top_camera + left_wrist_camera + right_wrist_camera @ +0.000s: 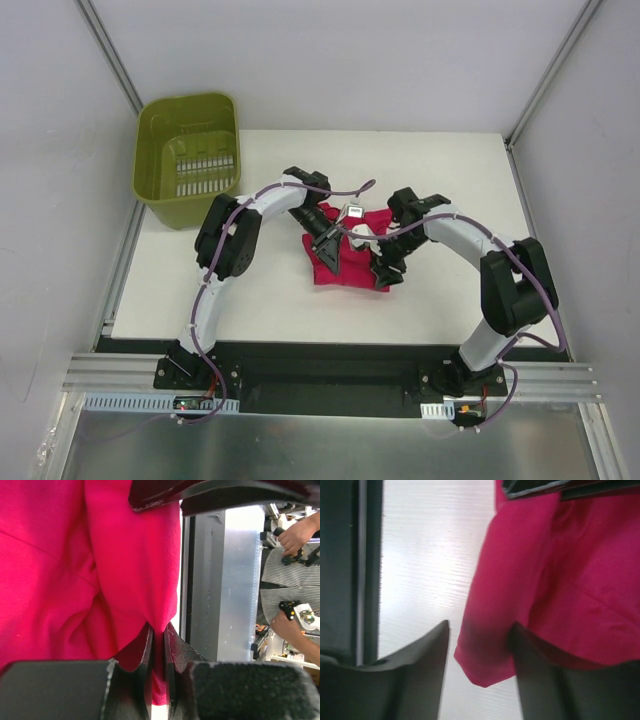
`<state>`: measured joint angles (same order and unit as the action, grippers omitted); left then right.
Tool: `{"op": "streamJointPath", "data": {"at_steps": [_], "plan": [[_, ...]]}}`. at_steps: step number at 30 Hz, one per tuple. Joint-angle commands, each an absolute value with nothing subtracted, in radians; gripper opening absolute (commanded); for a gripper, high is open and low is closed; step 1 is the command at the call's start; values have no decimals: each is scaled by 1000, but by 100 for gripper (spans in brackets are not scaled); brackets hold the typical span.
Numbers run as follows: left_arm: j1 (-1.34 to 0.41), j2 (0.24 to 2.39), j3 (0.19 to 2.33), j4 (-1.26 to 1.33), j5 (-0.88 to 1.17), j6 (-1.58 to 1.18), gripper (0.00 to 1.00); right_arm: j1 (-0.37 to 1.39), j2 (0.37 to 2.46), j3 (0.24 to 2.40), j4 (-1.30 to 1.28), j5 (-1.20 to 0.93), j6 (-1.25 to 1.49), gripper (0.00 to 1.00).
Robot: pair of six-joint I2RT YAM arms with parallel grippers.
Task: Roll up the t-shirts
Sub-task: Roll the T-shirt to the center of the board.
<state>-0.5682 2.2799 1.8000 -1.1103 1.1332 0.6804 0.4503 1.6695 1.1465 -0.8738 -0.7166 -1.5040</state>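
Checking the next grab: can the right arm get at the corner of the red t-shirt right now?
Probably yes. A corner of the t-shirt lies between the jaws of the right gripper, which stand apart just above the table; nothing sits between them and the cloth.

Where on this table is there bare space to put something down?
Bare table runs along the far edge, from the green basket to the right wall, and along the near edge in front of the t-shirt. The middle is crowded: left gripper and right gripper meet on the shirt.
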Motion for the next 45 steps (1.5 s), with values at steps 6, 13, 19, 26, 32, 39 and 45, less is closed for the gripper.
{"op": "streamJointPath", "data": {"at_steps": [6, 13, 19, 26, 32, 39, 45], "plan": [[-545, 2310, 1873, -1209, 1236, 738, 0, 471, 1683, 1146, -931, -775, -1376, 85], [-540, 2310, 1829, -1209, 1282, 753, 0, 529, 1677, 1046, -727, -646, -1194, 58], [-523, 2309, 1783, -1213, 1287, 758, 0, 493, 1687, 1071, -880, -741, -1256, 10], [-489, 2364, 1792, -1353, 1292, 847, 0, 348, 1964, 1372, -1383, -854, -1559, 5], [-488, 2425, 1831, -1419, 1287, 885, 0, 336, 2157, 1562, -1658, -856, -1699, 8], [-471, 2491, 1871, -1424, 1253, 870, 0, 367, 2171, 1514, -1658, -851, -1733, 23], [-468, 2470, 1890, -1428, 1272, 870, 0, 298, 2005, 1496, -1477, -971, -1591, 96]]}}
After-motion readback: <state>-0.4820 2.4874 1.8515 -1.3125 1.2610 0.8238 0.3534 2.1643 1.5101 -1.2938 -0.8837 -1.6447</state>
